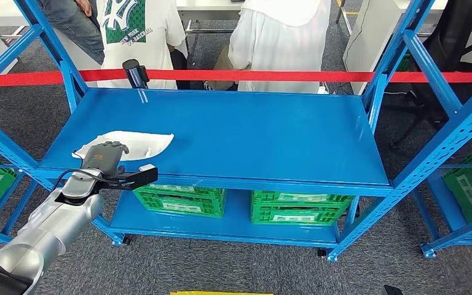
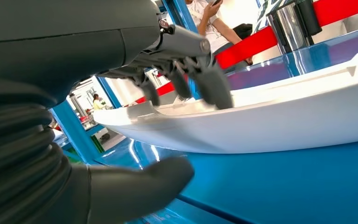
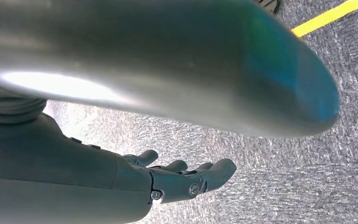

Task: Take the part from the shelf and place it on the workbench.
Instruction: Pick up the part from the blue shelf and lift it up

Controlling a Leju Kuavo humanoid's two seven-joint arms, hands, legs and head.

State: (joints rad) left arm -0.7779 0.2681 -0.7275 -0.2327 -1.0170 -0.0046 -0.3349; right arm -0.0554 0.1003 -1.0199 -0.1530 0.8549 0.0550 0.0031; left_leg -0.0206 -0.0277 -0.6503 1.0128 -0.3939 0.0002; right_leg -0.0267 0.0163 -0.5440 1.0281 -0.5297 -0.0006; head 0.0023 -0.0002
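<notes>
Reaching over the front edge of the blue shelf (image 1: 233, 132), the left robot hand (image 1: 103, 157) sits on the near end of the white part (image 1: 141, 144). In the left wrist view its dark fingers (image 2: 214, 86) curl down over the part's upper rim while the thumb (image 2: 140, 186) lies below and apart from the part's underside, just above the shelf; the robot hand is partly closed around the part, and whether it truly grips it cannot be told. The part lies flat on the shelf and stretches away from the robot hand to its far right. Beyond the robot hand, at the back of the shelf, a red tape (image 1: 252, 76) runs across. The right robot hand (image 3: 182, 179) hangs over grey carpet (image 3: 307, 186), fingers loosely apart, holding nothing.
</notes>
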